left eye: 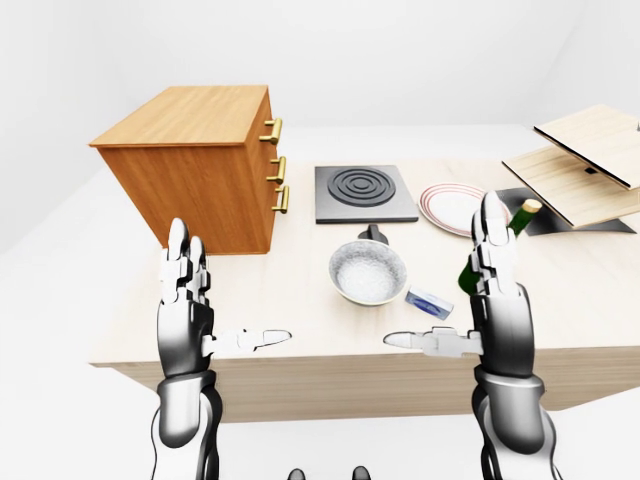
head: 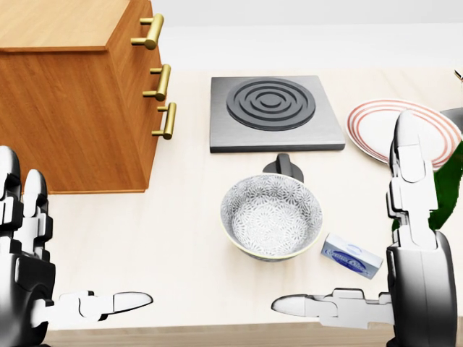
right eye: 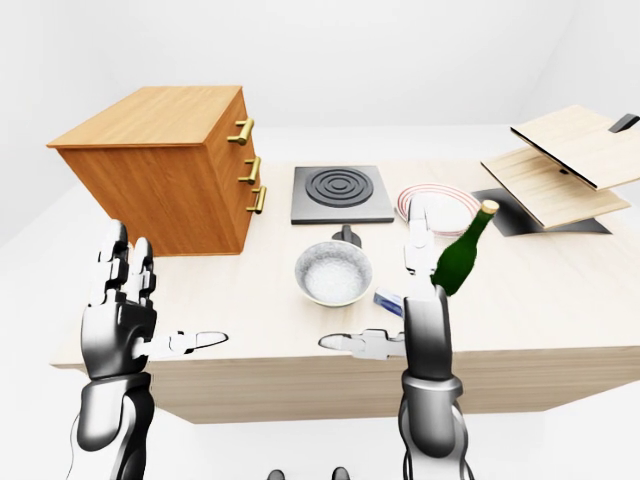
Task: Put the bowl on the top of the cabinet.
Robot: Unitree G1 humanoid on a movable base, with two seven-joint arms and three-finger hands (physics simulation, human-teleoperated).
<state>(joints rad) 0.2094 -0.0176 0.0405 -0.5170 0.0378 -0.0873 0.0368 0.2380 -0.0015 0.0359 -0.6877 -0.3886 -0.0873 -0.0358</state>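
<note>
Right of cabinet (head: 72, 101): bowl (head: 271, 215) on table, ungrasped. Your left hand (head: 29, 267) & right hand (head: 409, 282) splayed wide, empty, pre-reach.

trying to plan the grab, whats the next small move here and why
Probably bring both open hands inward toward the patterned bowl. The left hand and right hand hover at the view's bottom corners, holding nothing, while the bowl sits on the table between them, right of the wooden cabinet it must go on.
</note>
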